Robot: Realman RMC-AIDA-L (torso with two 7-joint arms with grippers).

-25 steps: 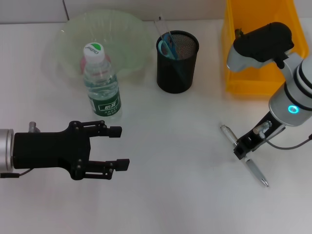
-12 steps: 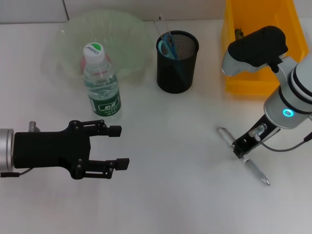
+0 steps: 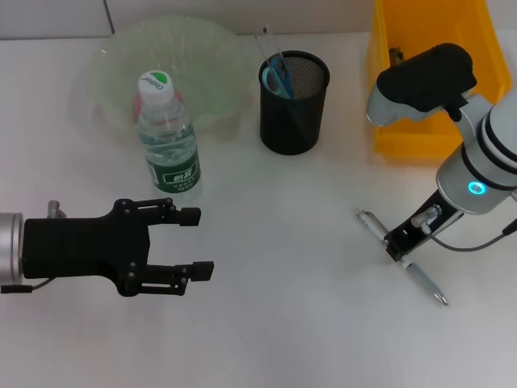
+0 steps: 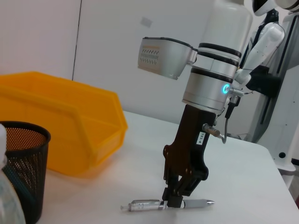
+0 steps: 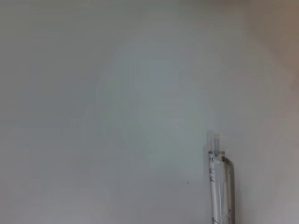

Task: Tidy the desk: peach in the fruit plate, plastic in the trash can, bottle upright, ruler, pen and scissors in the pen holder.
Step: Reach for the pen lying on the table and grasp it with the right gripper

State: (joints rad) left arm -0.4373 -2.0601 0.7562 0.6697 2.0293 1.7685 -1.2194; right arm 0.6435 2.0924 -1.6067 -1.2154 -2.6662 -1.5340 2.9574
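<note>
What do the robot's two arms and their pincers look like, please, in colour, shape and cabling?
The left pincer is matt black, with two slim linked fingers on a boxy black body, joined to a silver wrist cuff. The right arm is a white and silver cylinder with black bands and a glowing teal ring. A thin grey cable loops beside it, and its black pincer carries a small white label.

bottle (image 3: 167,133) left of pen holder (image 3: 293,103)

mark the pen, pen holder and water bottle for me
pen (image 3: 374,223): head view, silver barrel near its end.
pen holder (image 3: 289,121): head view, black mesh wall.
water bottle (image 3: 172,170): head view, green label.
</note>
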